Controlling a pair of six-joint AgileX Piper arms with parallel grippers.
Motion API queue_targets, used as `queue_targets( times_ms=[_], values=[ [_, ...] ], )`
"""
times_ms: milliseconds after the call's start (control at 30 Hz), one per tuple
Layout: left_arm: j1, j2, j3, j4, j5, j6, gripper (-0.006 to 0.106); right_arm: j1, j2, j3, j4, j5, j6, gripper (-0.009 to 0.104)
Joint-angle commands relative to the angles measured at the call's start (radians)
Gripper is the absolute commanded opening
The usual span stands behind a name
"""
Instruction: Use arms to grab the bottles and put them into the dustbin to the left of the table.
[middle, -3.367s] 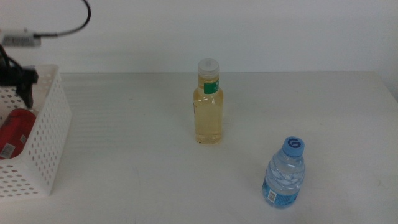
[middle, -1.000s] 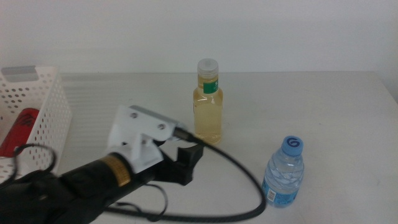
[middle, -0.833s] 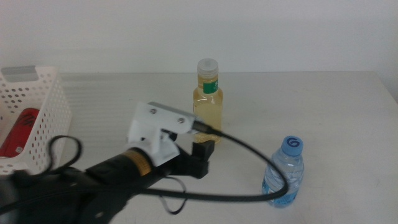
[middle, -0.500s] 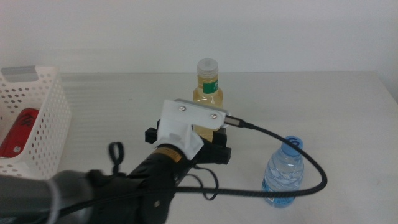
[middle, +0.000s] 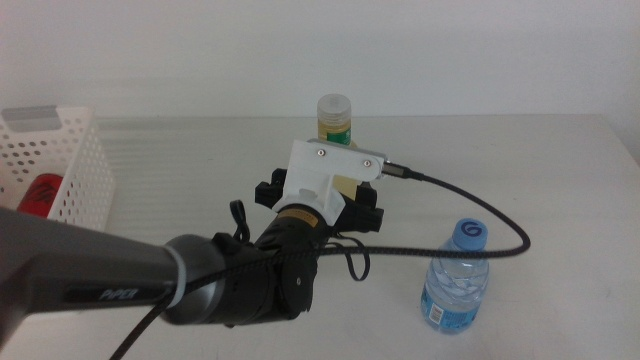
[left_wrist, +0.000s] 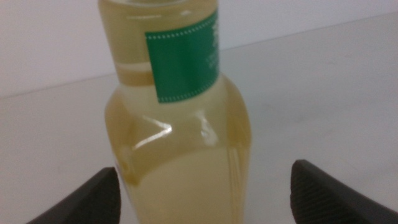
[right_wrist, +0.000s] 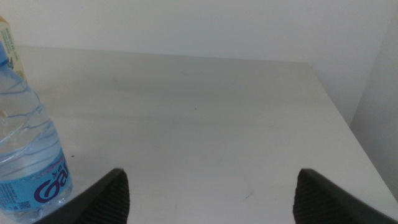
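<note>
The yellow-liquid bottle (middle: 335, 110) stands upright mid-table; only its pale cap and neck show above my left arm. My left gripper (middle: 325, 195) has come in from the left and is open. In the left wrist view the bottle (left_wrist: 180, 124) fills the gap of the left gripper (left_wrist: 205, 168), with a jaw on each side, not touching. The blue-capped water bottle (middle: 456, 280) stands at the front right. The red can (middle: 40, 193) lies in the white dustbin (middle: 75, 165) at the left. My right gripper (right_wrist: 211, 173) is open and empty, beside the water bottle (right_wrist: 25, 162).
The left arm's black cable (middle: 480, 215) loops over the table between the two bottles. The table's right edge (right_wrist: 348, 118) is close to the right gripper. The right arm does not show in the middle view.
My left arm has swung from the dustbin rightward across the table and reached the yellow bottle, which now sits between its open jaws. The bottles and can have not moved.
</note>
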Motion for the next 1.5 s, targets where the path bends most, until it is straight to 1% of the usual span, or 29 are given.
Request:
queue_targets(
  times_ms=[0,100,200,300,433,500,600,833,933,1000,1067,1133,1233,1333,1367,1467],
  values=[
    [0.016,-0.024,-0.053,0.027,-0.063,-0.006,0.089,-0.005,-0.026,-0.007,-0.007,-0.072,-0.01,0.074],
    [0.037,0.001,-0.085,0.034,-0.054,-0.012,0.089,-0.005,-0.026,-0.007,-0.007,-0.072,-0.01,0.074],
    [0.06,0.027,-0.11,0.06,-0.044,-0.03,0.089,-0.005,-0.026,-0.007,-0.007,-0.072,-0.01,0.074],
    [0.084,0.051,-0.132,0.113,-0.039,-0.075,0.089,-0.005,-0.026,-0.007,-0.007,-0.072,-0.01,0.074],
    [0.112,0.098,-0.161,0.205,-0.04,-0.166,0.089,-0.005,-0.026,-0.007,-0.007,-0.072,-0.01,0.074],
    [0.12,0.121,-0.174,0.234,-0.051,-0.205,0.089,-0.005,-0.026,-0.007,-0.007,-0.072,-0.01,0.074],
    [0.123,0.15,-0.183,0.235,-0.107,-0.233,0.089,-0.005,-0.026,-0.007,-0.007,-0.072,-0.01,0.074],
    [0.123,0.188,-0.185,0.241,-0.218,-0.227,0.089,-0.005,-0.026,-0.007,-0.007,-0.072,-0.01,0.074],
    [0.123,0.19,-0.185,0.249,-0.223,-0.224,0.085,-0.005,-0.026,-0.007,-0.007,-0.072,-0.01,0.074],
    [0.123,0.19,-0.185,0.251,-0.223,-0.224,0.079,-0.005,-0.026,-0.007,-0.007,-0.072,-0.01,0.074],
    [0.123,0.19,-0.185,0.253,-0.222,-0.225,0.068,-0.005,-0.026,-0.007,-0.007,-0.072,-0.01,0.074],
    [0.123,0.19,-0.185,0.266,-0.219,-0.229,0.051,-0.005,-0.026,-0.007,-0.007,-0.072,-0.01,0.074],
    [0.122,0.186,-0.185,0.273,-0.194,-0.258,0.022,-0.005,-0.026,-0.007,-0.007,-0.072,-0.01,0.074],
    [0.111,0.153,-0.183,0.269,-0.139,-0.26,-0.002,-0.005,-0.026,-0.007,-0.007,-0.072,-0.01,0.074],
    [0.109,0.137,-0.182,0.265,-0.109,-0.232,-0.005,-0.005,-0.026,-0.007,-0.007,-0.072,-0.01,0.074],
    [0.106,0.064,-0.182,0.226,0.038,-0.133,-0.005,-0.005,-0.026,-0.007,-0.007,-0.072,-0.01,0.074]
  ],
)
